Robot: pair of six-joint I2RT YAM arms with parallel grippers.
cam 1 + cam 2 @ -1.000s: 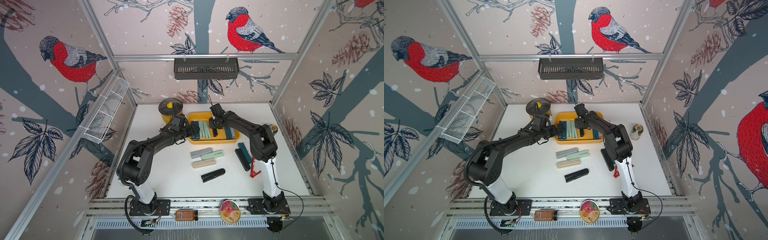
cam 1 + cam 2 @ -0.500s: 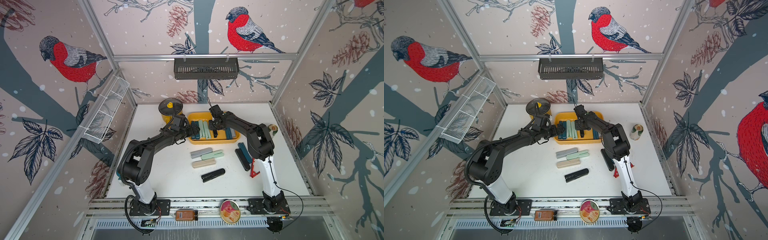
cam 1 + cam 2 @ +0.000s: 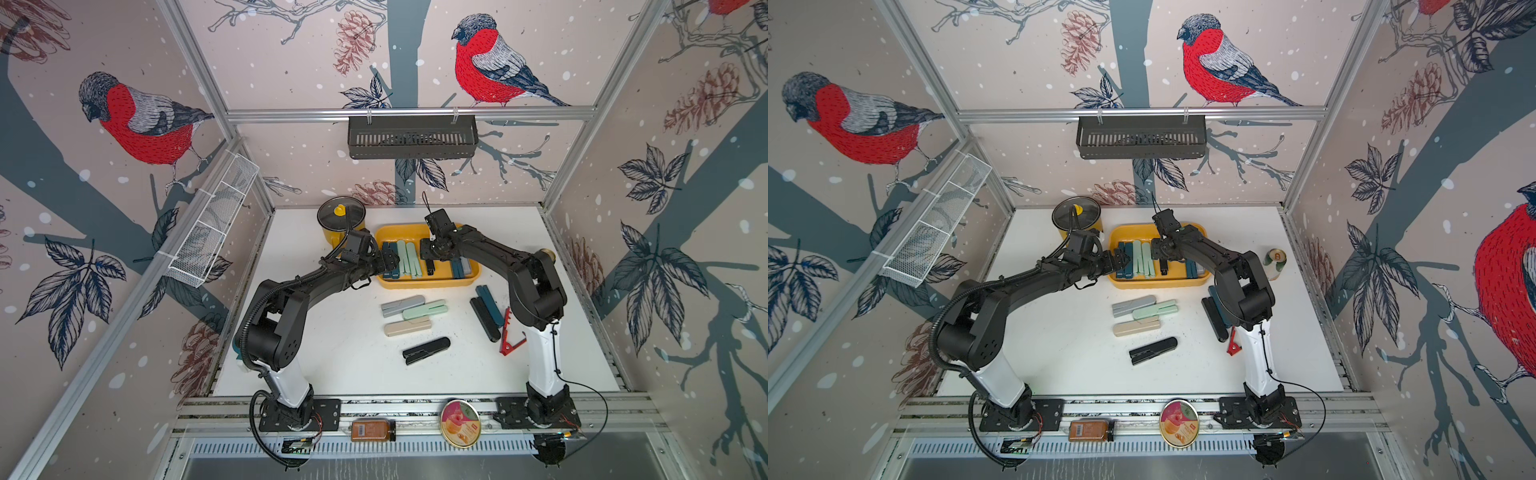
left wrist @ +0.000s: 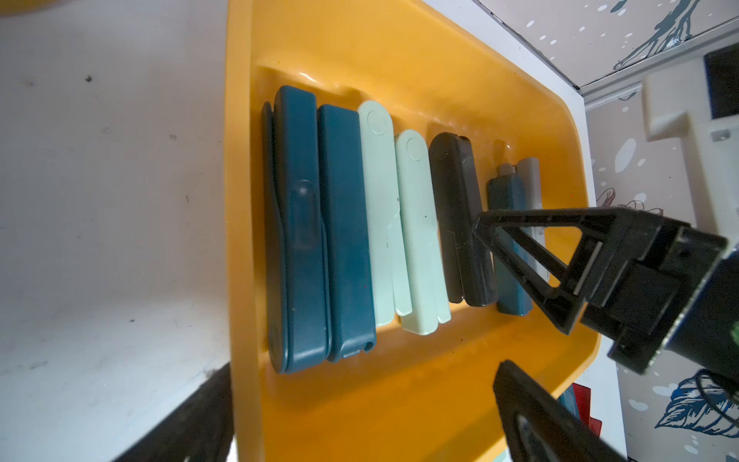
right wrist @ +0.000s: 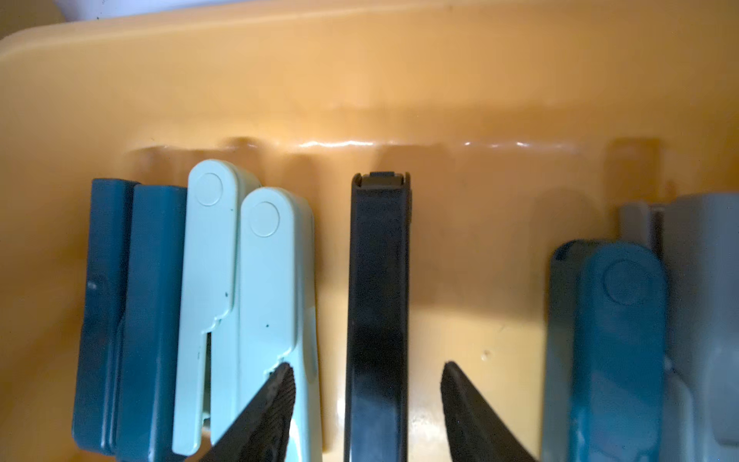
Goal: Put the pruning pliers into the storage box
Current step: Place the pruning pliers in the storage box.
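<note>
Right gripper (image 5: 368,378): fingers spread, straddling slim black plastic pruning pliers (image 5: 378,280), pinching nothing
Black pliers: flat in shallow yellow plastic storage box (image 3: 428,284), long axis back-to-front
Left gripper (image 4: 364,368): fingers wide apart, empty, over box's left end
Next, judged: slim teal plastic pliers (image 3: 491,305) by white table's (image 3: 332,365) right edge; right arm nearer; axis roughly back-to-front
Room: bare box floor beside black pliers, towards right end

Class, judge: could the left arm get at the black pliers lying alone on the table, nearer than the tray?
Probably yes: the black pliers lie uncovered, apart from the rest, and the left gripper has open, empty jaws.
</note>
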